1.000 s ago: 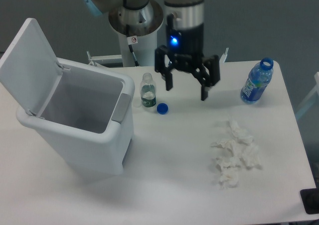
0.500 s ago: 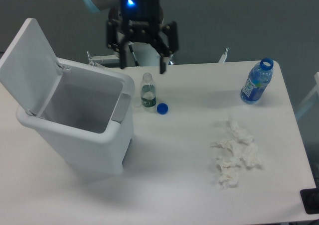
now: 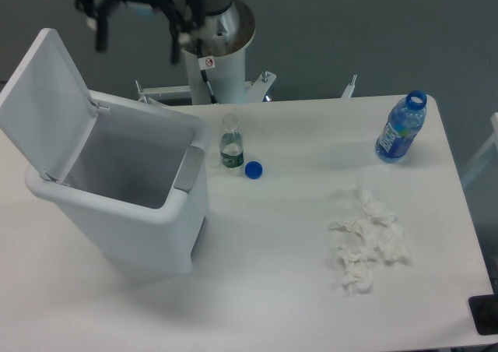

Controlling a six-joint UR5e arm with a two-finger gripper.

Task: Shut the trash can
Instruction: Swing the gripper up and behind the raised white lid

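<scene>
The white trash can [image 3: 132, 204] stands on the left of the table with its flat lid [image 3: 40, 95] swung up and back on its hinges, so the bin is open and looks empty inside. A grey latch [image 3: 189, 167] sits on its right rim. My gripper [image 3: 138, 36] hangs at the top left of the view, above and behind the bin, just right of the lid's top edge. Its two dark fingers [image 3: 101, 34] are spread wide apart and hold nothing.
A small clear bottle [image 3: 229, 142] with no cap stands right of the bin, its blue cap [image 3: 253, 170] beside it. A blue water bottle [image 3: 400, 128] stands at the far right. Crumpled white tissues [image 3: 367, 241] lie front right. The robot base [image 3: 216, 40] is behind.
My gripper has moved up and to the left, from over the table's middle to above the bin's raised lid. It stays open. The bin and bottles have not moved.
</scene>
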